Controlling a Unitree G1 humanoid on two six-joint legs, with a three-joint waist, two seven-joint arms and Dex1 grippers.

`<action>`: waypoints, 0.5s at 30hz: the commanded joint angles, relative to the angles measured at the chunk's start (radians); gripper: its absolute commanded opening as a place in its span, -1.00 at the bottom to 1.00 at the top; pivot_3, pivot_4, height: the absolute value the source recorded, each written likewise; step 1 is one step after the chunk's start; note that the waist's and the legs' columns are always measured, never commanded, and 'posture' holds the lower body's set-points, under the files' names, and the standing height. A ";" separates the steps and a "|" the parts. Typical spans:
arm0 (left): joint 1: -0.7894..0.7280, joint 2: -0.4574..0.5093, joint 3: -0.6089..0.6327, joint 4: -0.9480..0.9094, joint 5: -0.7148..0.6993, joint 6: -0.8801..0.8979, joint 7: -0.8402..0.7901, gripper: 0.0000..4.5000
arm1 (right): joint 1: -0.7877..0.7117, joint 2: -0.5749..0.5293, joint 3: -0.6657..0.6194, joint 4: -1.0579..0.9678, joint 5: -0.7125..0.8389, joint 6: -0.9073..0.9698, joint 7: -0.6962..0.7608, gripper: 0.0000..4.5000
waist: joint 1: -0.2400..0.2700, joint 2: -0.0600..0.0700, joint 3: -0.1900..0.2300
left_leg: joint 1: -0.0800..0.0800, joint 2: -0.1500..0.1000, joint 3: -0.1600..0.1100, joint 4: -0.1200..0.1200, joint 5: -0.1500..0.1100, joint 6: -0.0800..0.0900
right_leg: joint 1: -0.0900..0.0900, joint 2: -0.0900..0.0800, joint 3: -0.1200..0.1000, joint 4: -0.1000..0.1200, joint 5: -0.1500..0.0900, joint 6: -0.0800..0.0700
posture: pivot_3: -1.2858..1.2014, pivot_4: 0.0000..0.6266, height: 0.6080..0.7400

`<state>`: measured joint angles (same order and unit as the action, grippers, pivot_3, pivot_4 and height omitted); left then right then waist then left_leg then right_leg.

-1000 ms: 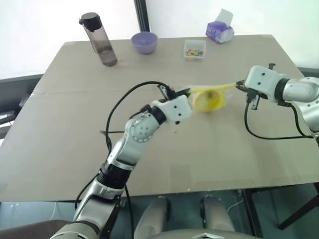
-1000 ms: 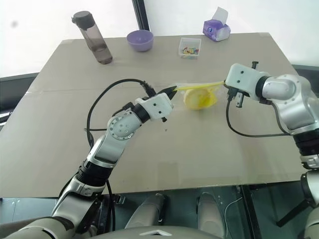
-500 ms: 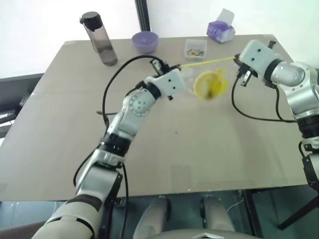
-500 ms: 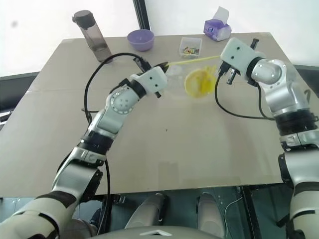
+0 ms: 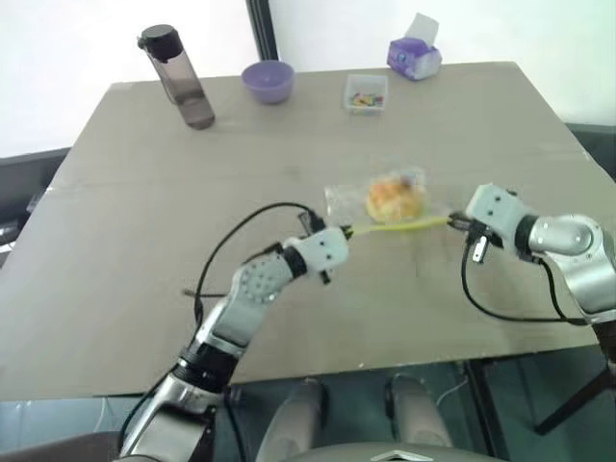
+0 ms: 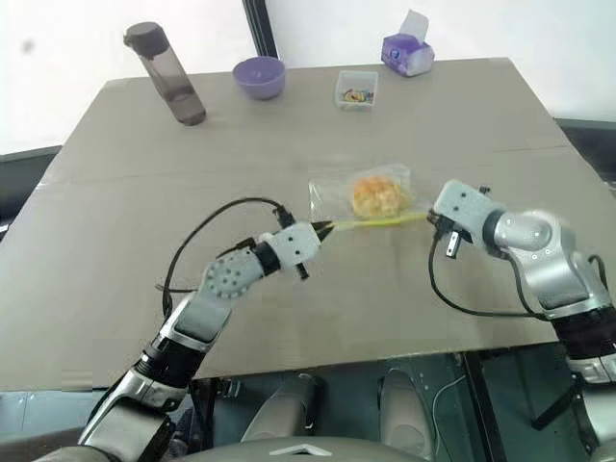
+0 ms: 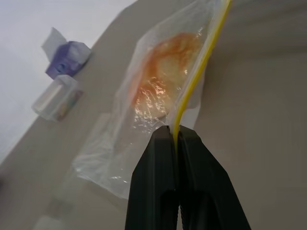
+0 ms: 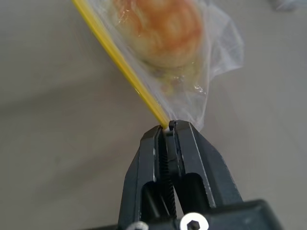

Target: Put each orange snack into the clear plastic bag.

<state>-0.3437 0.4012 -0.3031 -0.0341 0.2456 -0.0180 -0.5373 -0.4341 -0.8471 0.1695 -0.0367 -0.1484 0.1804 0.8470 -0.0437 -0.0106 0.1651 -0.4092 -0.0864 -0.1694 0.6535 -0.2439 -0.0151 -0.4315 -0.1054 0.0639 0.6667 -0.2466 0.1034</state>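
We see the clear plastic bag [image 5: 385, 204] lying mid-table with the orange snack [image 5: 395, 197] inside it (bun toward the bag's 3 o'clock side). The left gripper [image 7: 173, 134] pinches the yellow seal strip [image 5: 397, 226] at its 9 o'clock end; the right gripper [image 8: 169, 127] is clamped on its 3 o'clock end.

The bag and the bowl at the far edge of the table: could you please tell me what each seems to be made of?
The bag: thin clear plastic film, glossy and crinkled, the bun visible through it, with a yellow seal strip. The bowl: probably plastic, going by its even purple and smooth matt look, though ceramic cannot be ruled out.
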 commanded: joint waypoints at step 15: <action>0.475 -0.098 0.409 -0.504 -0.665 0.618 -0.070 -0.12 | 0.366 0.134 -0.422 0.000 0.563 0.079 0.246 -0.04 | 0.012 0.000 0.000 | 0.019 0.002 0.000 -0.003 -0.003 0.005 | 0.021 0.000 -0.001 -0.005 0.000 0.000 | 0.03 -0.52 1.00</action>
<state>0.1130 0.2820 0.0721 -0.4577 -0.3638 0.5877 -0.5893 -0.0671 -0.7112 -0.2144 -0.0408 0.3807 0.3417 1.0421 -0.0319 -0.0104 0.1651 -0.3895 -0.0841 -0.1690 0.6506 -0.2470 -0.0102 -0.4101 -0.1053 0.0634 0.6619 -0.2470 0.1035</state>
